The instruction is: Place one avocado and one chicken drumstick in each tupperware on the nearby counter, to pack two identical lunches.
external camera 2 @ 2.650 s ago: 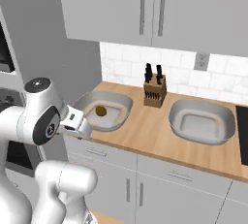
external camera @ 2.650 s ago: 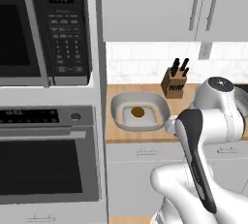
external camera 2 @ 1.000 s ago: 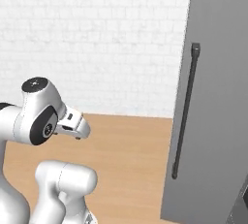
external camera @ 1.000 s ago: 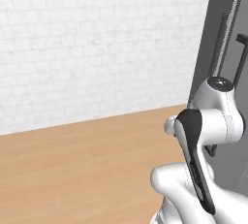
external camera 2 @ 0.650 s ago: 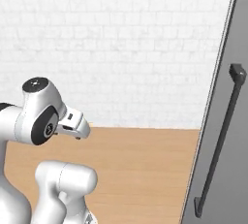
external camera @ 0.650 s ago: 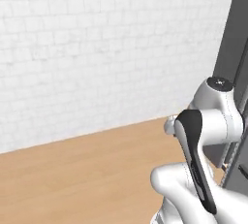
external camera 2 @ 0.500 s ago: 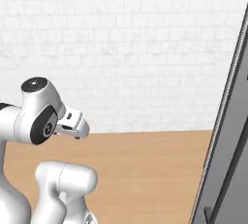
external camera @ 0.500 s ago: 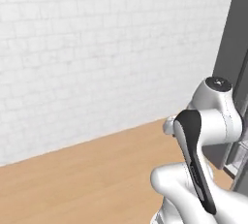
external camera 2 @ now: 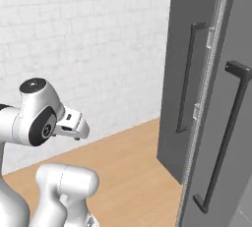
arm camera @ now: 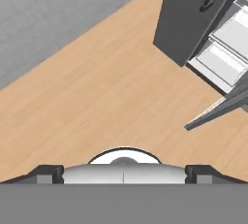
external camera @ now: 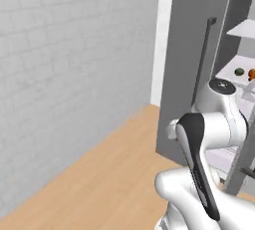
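Folding arm tucked over base | gripper [external camera 2: 74, 127] released, nothing held | facing dark fridge door [external camera 2: 189, 73]

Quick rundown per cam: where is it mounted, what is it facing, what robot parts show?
Left base view: behind arm, left; faces brick wall, fridge door, shelf food; arm lower right.
Right base view: behind arm, right; faces fridge doors; arm and pincer lower left.
Hand view: looks down at wood floor, fridge drawers.
All share floor and fridge.

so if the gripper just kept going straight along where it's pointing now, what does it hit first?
Most likely the bare wooden floor: the hand view looks down at it, with the gripper open and empty. The open fridge door sits off to one side, probably clear.
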{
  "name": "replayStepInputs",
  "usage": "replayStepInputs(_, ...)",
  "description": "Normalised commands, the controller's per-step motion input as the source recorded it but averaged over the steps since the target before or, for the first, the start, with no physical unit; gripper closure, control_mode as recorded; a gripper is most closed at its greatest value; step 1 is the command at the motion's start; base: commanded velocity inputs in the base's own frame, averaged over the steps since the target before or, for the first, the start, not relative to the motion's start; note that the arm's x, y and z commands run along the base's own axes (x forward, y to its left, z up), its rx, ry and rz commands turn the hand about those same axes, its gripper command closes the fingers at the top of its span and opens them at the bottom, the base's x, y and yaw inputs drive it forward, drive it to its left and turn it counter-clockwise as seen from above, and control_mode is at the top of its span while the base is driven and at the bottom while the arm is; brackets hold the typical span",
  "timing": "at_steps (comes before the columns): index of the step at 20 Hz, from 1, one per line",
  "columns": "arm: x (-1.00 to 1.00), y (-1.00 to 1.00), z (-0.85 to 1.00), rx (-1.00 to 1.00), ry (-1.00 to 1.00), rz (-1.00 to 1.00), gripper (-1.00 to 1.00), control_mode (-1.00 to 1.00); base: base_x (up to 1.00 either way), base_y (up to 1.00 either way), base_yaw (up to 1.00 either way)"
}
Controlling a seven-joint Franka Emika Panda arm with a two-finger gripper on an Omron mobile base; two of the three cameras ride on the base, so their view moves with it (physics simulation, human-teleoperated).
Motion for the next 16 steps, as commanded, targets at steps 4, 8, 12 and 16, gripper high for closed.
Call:
replayStepInputs(4, 0.0, 0.0, 0.0, 0.0, 0.0, 0.0, -1.0, 1.0, 0.53, 0.66, -0.66)
replayStepInputs(8, 0.0, 0.0, 0.0, 0.0, 0.0, 0.0, -1.0, 1.0, 0.6, 0.6, -0.7)
replayStepInputs(12, 0.0, 0.0, 0.0, 0.0, 0.0, 0.0, -1.0, 1.0, 0.51, 0.52, -0.73)
replayStepInputs(16, 0.0, 0.0, 0.0, 0.0, 0.0, 0.0, -1.0, 1.0, 0.54, 0.51, -0.73)
